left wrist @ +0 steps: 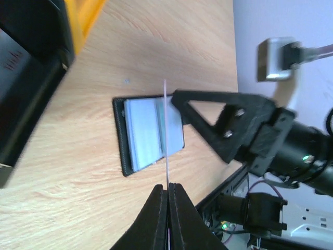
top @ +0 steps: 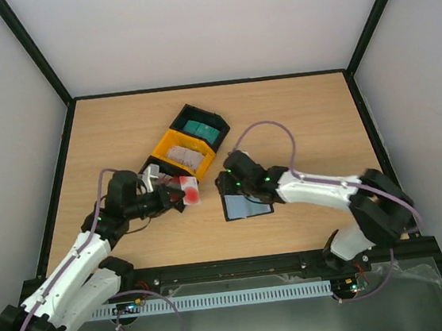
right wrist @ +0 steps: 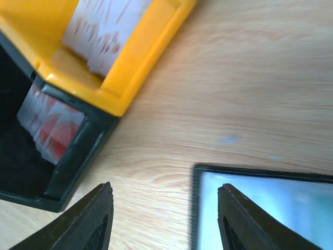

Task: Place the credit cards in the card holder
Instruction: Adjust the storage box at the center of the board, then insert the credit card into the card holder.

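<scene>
Clamped together at 6 o'clock of the left wrist view, the left gripper (left wrist: 167, 188) pinches a red-and-white card (left wrist: 166, 135). The card shows there edge-on, as a thin line running 12 to 6 o'clock across the card holder (left wrist: 148, 134) behind it. From above, the card sticks out of the fingers toward 3 o'clock with its printed face up, above the table (top: 121, 129) near its middle.

The card holder lies open on the wood at 4 o'clock from the held card, not touching it. Its pale pocket face is up and its long axis runs roughly 9 to 3 o'clock.

The right gripper (right wrist: 165, 188) hangs just beside the holder's 10 o'clock corner, fingers spread apart with nothing between them. It points toward the yellow bin (top: 164, 146), which holds pale cards (top: 184, 158) with faint pinkish-tan prints. At 1 o'clock of that, touching it, a black bin (top: 214, 118) holds teal cards (top: 199, 129).
</scene>
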{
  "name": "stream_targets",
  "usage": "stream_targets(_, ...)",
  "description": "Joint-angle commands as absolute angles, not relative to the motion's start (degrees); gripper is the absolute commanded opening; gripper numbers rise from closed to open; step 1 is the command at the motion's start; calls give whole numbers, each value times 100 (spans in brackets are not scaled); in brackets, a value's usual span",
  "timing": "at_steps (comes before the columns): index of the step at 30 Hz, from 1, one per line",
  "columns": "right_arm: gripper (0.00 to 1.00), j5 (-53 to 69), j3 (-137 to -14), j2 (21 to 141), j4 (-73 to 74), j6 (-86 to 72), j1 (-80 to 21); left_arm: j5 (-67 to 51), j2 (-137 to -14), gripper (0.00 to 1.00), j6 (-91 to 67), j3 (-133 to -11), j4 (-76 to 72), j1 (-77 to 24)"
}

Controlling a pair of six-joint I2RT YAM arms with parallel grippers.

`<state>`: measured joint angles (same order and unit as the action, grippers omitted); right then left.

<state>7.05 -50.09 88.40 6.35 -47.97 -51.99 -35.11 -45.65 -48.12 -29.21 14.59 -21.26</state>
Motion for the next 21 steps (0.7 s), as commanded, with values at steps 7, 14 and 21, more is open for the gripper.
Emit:
stream_targets(7,55,-851,-3629,6971,2690,-5216,-4934,-1149,-5584,2,-6397,-2225,-1604,-4567)
stream_targets(14,54,0,-2762,6502,2174,-5158,-4599,-1189,-7524,2,-6757,-2380,-3354,-5181)
stream_targets(21,52,325,-2525,6682,1748,-4931,-4266,-953,-8314,2,-6981,-2763,-3420,-5300)
